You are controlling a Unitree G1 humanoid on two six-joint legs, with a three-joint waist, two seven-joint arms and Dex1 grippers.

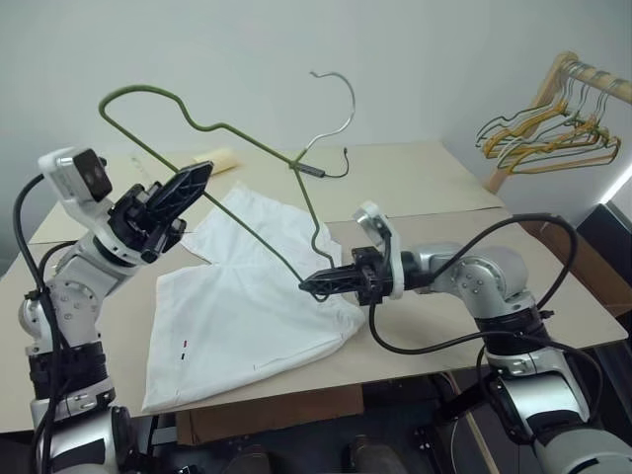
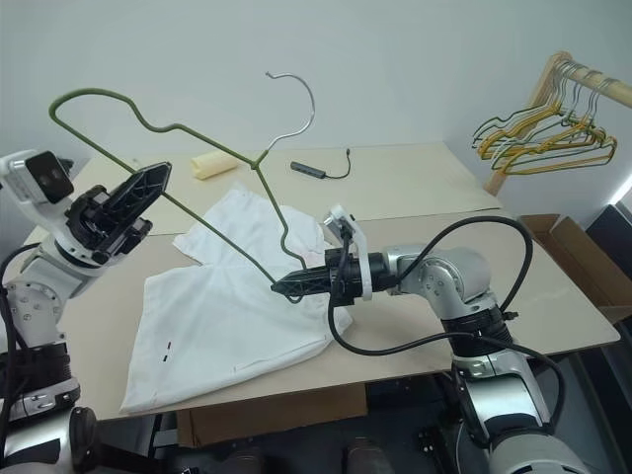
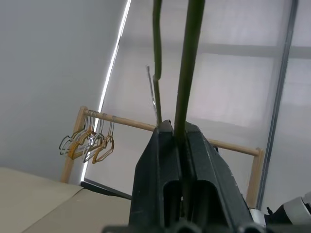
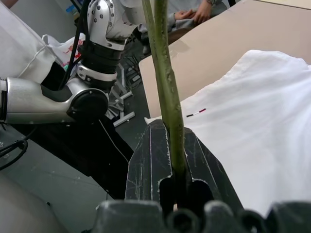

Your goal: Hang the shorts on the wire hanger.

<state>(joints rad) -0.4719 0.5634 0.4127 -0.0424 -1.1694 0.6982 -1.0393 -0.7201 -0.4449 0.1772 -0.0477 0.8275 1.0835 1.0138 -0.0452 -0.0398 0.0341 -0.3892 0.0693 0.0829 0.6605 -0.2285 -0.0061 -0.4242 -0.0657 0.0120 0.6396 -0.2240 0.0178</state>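
Left gripper (image 1: 194, 179): jaws closed tight on the wire hanger (image 1: 247, 133), pinching its long lower bar; raised above the table's left side, pointing up and toward the middle.
Right gripper (image 1: 314, 284): jaws closed on the same hanger at its low corner, the green wire running up between the black fingers (image 4: 146, 165); roughly level, pointing left, just above the cloth.
Wire hanger: thin olive-green wire, silver curved hook (image 1: 341, 97) uppermost; held in the air by both grippers, tilted, one shoulder loop high at left, the other corner low over the shorts.
Shorts (image 1: 247, 316): white, wrinkled, spread flat on the table, no part threaded on the hanger; small black and red marks (image 1: 185, 345) near the front hem; one leg reaching back toward the table centre.
Table (image 1: 425, 178): pale tan top, shorts on its near left half.
Black cable with plug (image 1: 326, 170): lying on the table behind the hanger's neck.
Pale roll (image 2: 212, 163): on the far left of the table.
Rack of hangers (image 1: 553, 128): wooden rail at right rear, bunched gold and green hangers hanging.
Person's hand (image 4: 194, 12): visible beyond the far table edge in the right wrist view.
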